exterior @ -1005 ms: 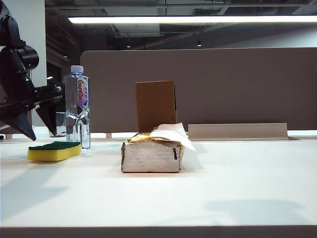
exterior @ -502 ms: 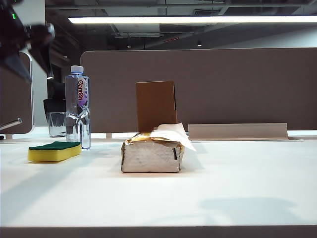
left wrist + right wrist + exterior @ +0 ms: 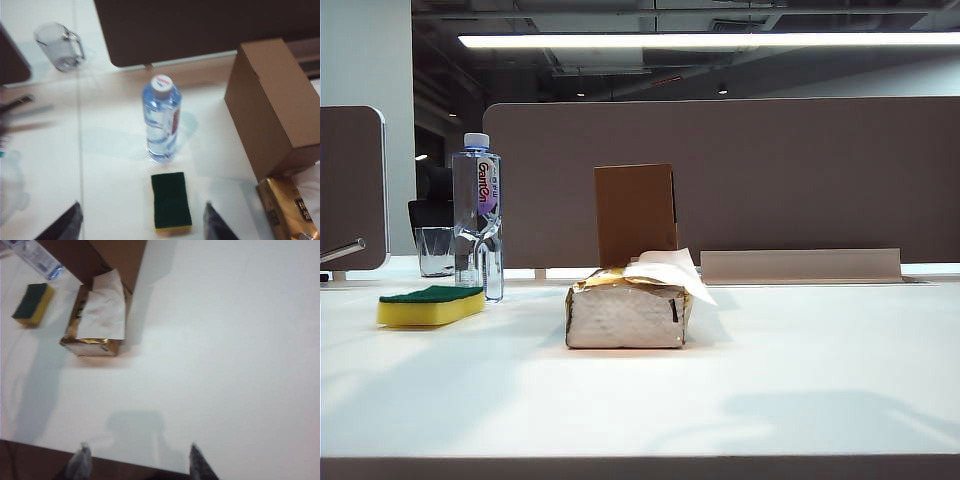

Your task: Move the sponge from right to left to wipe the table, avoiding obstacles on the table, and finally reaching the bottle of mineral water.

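Observation:
The yellow sponge (image 3: pixel 430 304) with its green top lies flat on the white table (image 3: pixel 800 370) at the left, just in front of the mineral water bottle (image 3: pixel 478 215). No arm shows in the exterior view. Seen from the left wrist, the sponge (image 3: pixel 171 200) lies below the bottle (image 3: pixel 161 120), and my left gripper (image 3: pixel 142 222) hangs high above it, open and empty. The brown cardboard box (image 3: pixel 635 213) stands behind the silver tissue pack (image 3: pixel 627 312) mid-table. My right gripper (image 3: pixel 137 460) is open and empty over the table's front edge, far from the sponge (image 3: pixel 32 304).
A clear glass cup (image 3: pixel 436 250) stands behind the bottle at the far left. A low grey ledge (image 3: pixel 800 265) and a tall partition (image 3: pixel 770 170) run along the table's back.
The left arm has lifted away from the sponge and bottle, rising up and out of the exterior view. The sponge, bottle, box and tissue pack have not moved.

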Controlling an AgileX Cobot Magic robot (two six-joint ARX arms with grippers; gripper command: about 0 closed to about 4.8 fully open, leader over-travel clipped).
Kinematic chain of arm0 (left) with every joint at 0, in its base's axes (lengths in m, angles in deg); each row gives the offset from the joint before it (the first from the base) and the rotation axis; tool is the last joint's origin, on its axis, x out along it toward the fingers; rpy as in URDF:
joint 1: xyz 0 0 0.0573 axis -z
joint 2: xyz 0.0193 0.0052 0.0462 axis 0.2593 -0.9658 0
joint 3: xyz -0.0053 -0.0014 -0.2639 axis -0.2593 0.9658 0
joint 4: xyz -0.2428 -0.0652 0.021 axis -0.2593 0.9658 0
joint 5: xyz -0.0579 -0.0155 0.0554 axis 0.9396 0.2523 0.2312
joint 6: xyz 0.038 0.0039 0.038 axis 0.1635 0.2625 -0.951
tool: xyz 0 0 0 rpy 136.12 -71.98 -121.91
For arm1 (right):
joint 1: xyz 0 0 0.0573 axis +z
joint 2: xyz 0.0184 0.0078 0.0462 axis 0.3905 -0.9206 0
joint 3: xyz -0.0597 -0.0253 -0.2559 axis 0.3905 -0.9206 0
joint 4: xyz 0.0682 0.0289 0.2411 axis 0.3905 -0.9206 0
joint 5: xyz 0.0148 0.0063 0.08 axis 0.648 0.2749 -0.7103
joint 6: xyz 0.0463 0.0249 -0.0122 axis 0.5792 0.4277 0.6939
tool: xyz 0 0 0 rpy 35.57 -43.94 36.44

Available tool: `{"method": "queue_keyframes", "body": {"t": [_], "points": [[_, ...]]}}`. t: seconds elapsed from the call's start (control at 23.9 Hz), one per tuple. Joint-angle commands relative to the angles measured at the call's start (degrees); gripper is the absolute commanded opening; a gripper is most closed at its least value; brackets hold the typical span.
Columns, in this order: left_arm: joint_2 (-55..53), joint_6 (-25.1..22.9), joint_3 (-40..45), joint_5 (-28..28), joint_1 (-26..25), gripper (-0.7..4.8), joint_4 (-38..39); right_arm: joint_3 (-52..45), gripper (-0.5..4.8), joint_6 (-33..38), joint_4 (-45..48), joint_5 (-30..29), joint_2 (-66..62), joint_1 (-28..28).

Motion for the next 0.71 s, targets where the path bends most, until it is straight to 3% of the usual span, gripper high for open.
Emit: {"method": "queue_keyframes", "body": {"t": [0.04,0.25,0.54,0.71], "points": [[4.8,-0.3,-0.2,-3.8,0.0,3.11,0.3,0.7,2.52,-2.5,0.9,4.6,0.9,0.0],[13.0,-0.2,3.5,-6.2,0.0,3.10,0.0,2.0,2.52,-5.2,1.0,11.9,3.0,0.0],[35.4,1.3,28.4,-8.1,0.0,3.09,-7.9,2.0,2.51,-6.9,1.0,14.0,5.9,0.0],[47.3,1.3,38.0,-8.4,0.0,3.09,-9.0,1.9,2.51,-7.9,1.0,15.0,8.0,0.0]]}}
